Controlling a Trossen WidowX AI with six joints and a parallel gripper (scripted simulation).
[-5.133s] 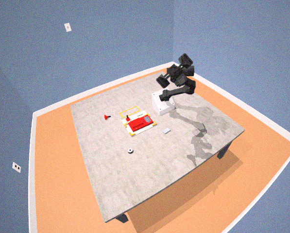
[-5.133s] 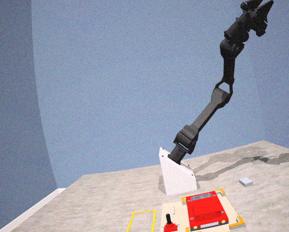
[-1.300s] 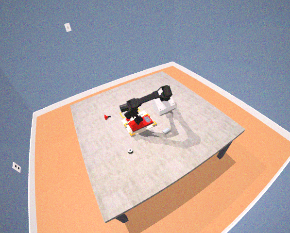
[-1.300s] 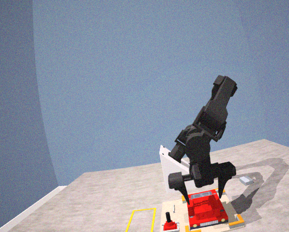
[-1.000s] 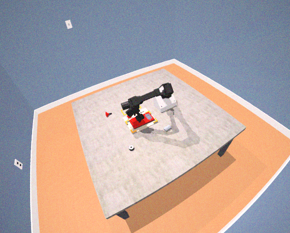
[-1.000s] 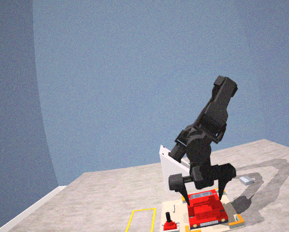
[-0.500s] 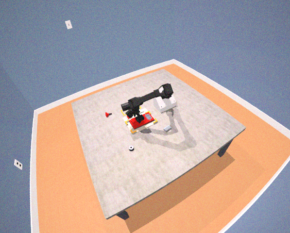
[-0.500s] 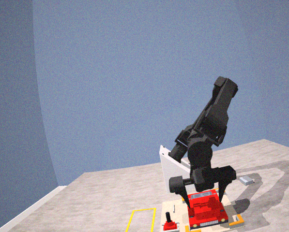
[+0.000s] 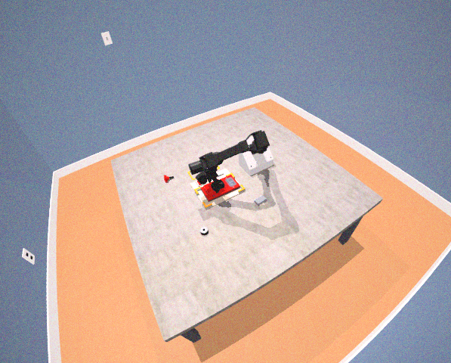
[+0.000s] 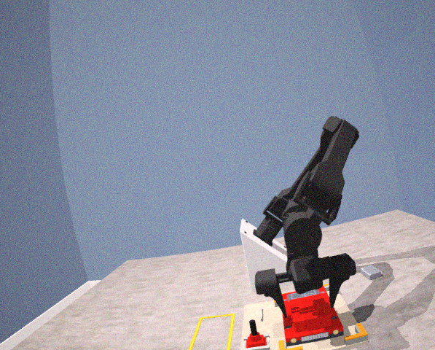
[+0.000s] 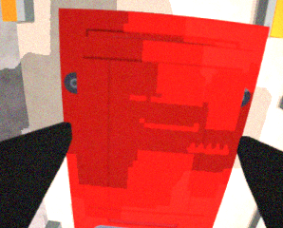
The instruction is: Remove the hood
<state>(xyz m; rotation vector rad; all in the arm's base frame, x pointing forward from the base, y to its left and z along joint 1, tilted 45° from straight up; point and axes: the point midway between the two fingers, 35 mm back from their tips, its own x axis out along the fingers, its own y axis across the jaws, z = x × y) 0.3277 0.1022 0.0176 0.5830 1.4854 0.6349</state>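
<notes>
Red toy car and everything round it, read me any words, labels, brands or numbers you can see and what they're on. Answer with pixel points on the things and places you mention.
No readable text anywhere.
Pale number plate (image 10: 314,336) on the red toy car (image 9: 212,196) (image 10: 310,314) (image 11: 179,176): marks too small and blurred to read.
</notes>
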